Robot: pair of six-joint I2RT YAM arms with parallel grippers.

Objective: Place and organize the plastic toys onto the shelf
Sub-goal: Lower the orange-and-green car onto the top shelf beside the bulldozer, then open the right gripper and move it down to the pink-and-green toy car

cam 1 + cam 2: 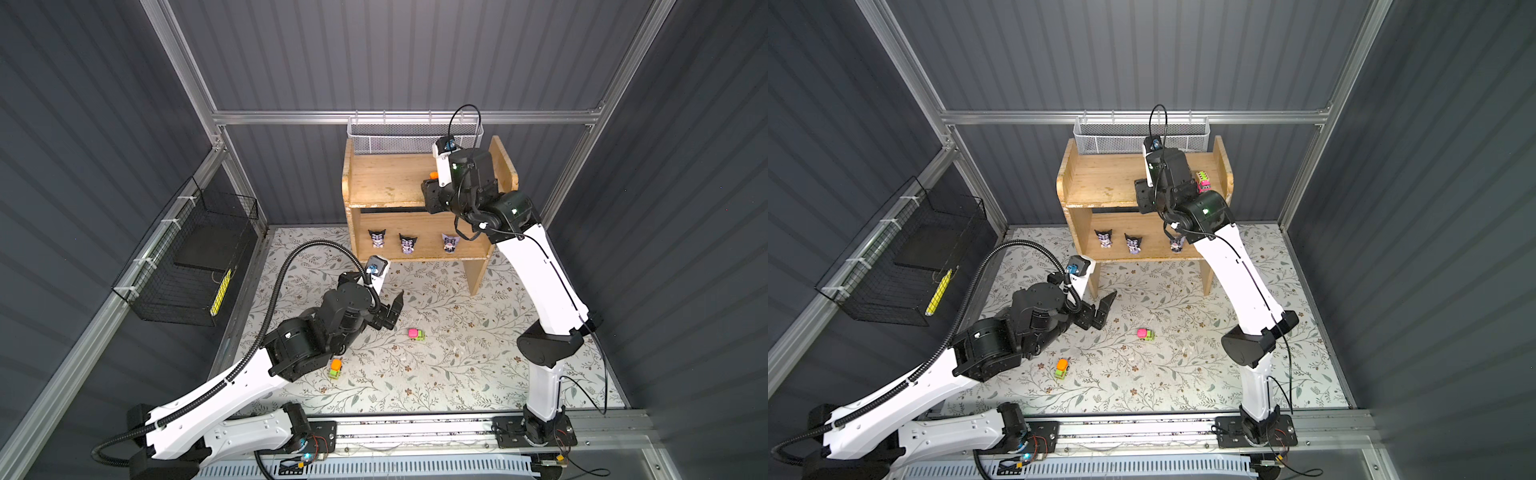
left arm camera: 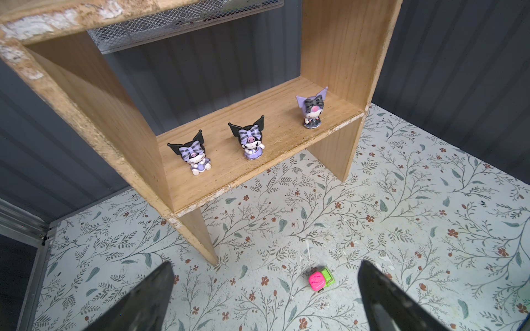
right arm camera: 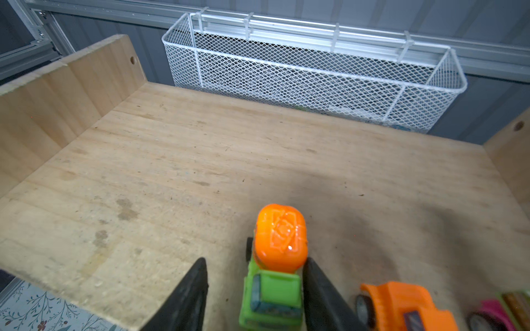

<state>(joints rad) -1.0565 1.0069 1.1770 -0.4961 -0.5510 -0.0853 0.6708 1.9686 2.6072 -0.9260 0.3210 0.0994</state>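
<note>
My right gripper hangs over the shelf's top tier, open around a green car with an orange top. One finger touches the car and a gap shows at the other. An orange car and a pink one stand beside it. Three black-and-lilac figurines stand on the lower tier. My left gripper is wide open and empty above the floor, near a pink-and-green car. An orange-and-green car lies by the left arm.
A white mesh basket hangs on the back rail behind the shelf. A black wire basket is fixed to the left wall. The shelf's legs stand on the floral floor mat.
</note>
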